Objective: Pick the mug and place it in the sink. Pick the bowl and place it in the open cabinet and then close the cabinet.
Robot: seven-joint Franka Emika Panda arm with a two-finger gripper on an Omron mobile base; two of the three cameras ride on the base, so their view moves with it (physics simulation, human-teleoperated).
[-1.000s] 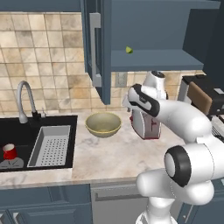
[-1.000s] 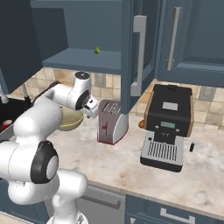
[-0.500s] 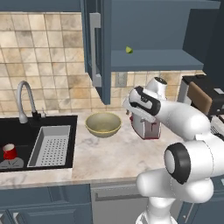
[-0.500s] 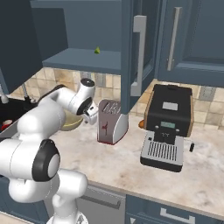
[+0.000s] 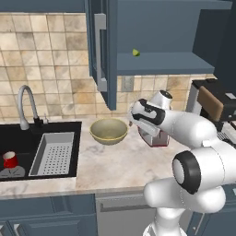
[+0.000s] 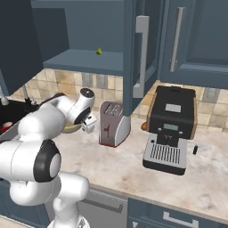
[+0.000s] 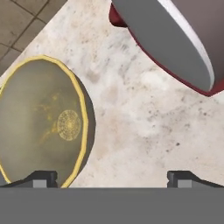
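Since the earlier pictures the arm has swung its wrist a little toward the bowl (image 5: 109, 131), while the bowl itself has not shifted. It sits upright on the desk (image 5: 120, 161) at the centre of the left base view, just right of the sink (image 5: 27, 138), where the mug (image 5: 9, 160) already stands at the lower left. The open cabinet (image 5: 161, 62) hangs above, its shelf carrying a small green thing (image 5: 136, 52). In the hand view the bowl fills the left side, and the toaster (image 7: 175, 39) crowds the upper right. The tool (image 7: 111, 177) hovers over bare desk between them, its fingers spread wide, holding and touching nothing. The risk, as I judge it, is that the tool sits off to the bowl's side: descending from here it would miss the rim or tip the bowl, and the wrist could graze the toaster close by.
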